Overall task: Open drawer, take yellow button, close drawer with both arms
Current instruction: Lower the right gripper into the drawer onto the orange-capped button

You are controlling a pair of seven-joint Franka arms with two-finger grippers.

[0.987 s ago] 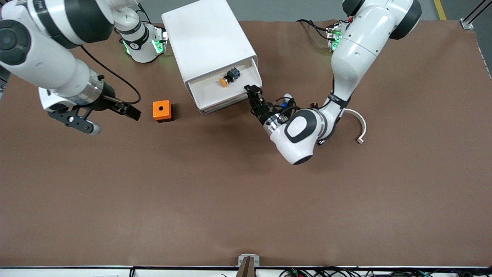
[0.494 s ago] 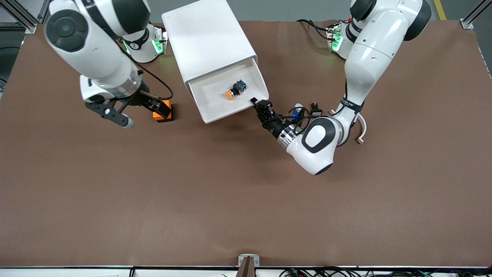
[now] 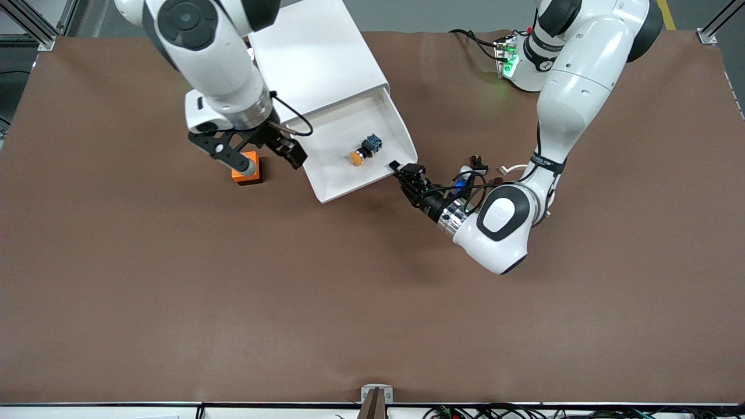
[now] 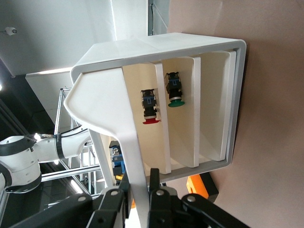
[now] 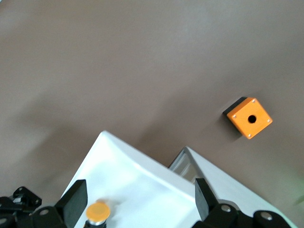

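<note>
The white cabinet (image 3: 317, 55) stands at the robots' side of the table, its top drawer (image 3: 326, 180) pulled out toward the front camera. The button (image 3: 362, 152), with an orange-yellow cap, black body and blue end, lies in the drawer. My left gripper (image 3: 401, 170) is shut on the drawer's front rim at the corner toward the left arm's end; the left wrist view shows its fingers (image 4: 154, 183) clamping the rim. My right gripper (image 3: 272, 166) is open, over the drawer's other corner and the orange box. In the right wrist view the button's cap (image 5: 97, 211) lies near one open finger (image 5: 73, 199).
An orange cube with a round hole (image 3: 244, 170) sits on the table beside the drawer, under my right gripper; it also shows in the right wrist view (image 5: 249, 118). Small parts (image 3: 477, 160) lie by the left arm's wrist. Lower compartments hold red-capped (image 4: 149, 107) and green-capped (image 4: 175, 90) buttons.
My left gripper has pulled the drawer farther out toward the front camera. My right arm has swung in from its end of the table to the drawer's corner, above the orange cube.
</note>
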